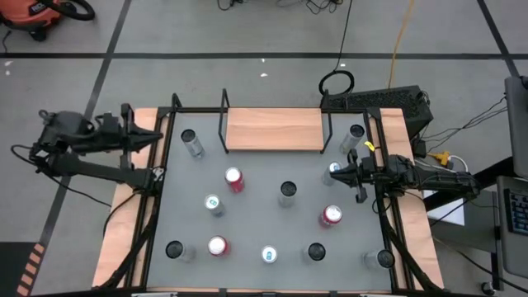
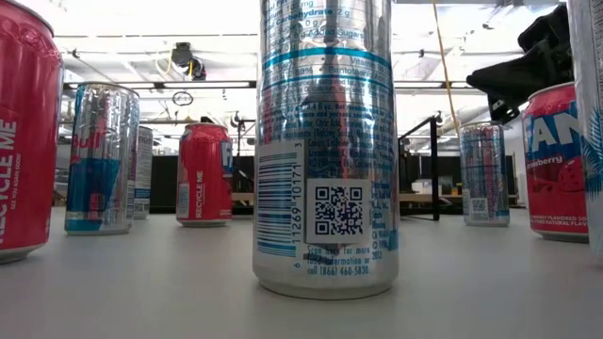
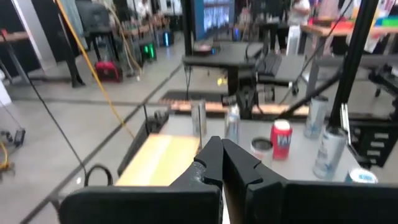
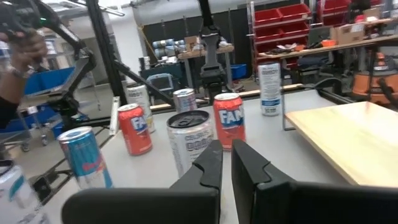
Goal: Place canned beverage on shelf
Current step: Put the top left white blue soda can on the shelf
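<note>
The shelf, a light-wood board between black rod frames, stands at the far middle of the grey tabletop and also shows in the right wrist view. Several canned beverages stand upright on their bases around the table, among them a red can, a dark-topped can and a silver can. My left gripper is shut, raised over the table's left edge, level with the shelf. My right gripper is shut at the right side beside a blue-topped can; a dark-topped silver can stands just beyond its fingertips.
More cans line the near edge, such as a red one and a blue-topped one; a tall silver can fills the low view. Another silver can stands by the shelf's right frame. Black frame rails run along both table sides.
</note>
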Robot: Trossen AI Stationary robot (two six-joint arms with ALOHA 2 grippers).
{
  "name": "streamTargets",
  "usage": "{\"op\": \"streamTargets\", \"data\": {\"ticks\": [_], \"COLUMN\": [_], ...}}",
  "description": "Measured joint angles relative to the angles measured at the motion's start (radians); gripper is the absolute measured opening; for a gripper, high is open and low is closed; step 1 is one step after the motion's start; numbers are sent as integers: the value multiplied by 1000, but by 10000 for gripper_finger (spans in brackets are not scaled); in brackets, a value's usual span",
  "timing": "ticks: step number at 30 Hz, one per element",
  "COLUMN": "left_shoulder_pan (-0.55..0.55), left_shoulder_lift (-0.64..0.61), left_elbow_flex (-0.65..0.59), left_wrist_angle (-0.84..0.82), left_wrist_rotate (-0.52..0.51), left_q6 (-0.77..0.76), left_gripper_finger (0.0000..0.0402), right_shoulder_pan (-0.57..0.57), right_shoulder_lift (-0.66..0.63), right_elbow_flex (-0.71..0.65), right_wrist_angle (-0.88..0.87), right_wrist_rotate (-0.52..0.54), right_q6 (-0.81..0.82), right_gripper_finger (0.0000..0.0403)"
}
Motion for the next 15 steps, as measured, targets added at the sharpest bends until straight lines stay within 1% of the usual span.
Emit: {"op": "streamTargets", "data": {"ticks": [4, 8, 11, 15], "left_shoulder_pan": [0, 0, 0, 0], "left_shoulder_lift": [0, -1, 0, 4], "left_elbow_flex": [-24, -63, -93, -110], "left_wrist_angle": [-52, -5, 27, 46], "left_wrist_rotate": [22, 25, 16, -18], "left_q6": [-40, -57, -53, -55], "left_gripper_finger": [0, 0, 0, 0], "right_shoulder_pan": [0, 0, 0, 0], "right_shoulder_lift": [0, 9, 26, 65], "right_elbow_flex": [5, 33, 71, 165], "right_wrist_angle": [-3, -6, -27, -9], "right_wrist_rotate": [-27, -102, -76, -30], "right_q6": [12, 14, 15, -35], "right_gripper_finger": [0, 0, 0, 0]}}
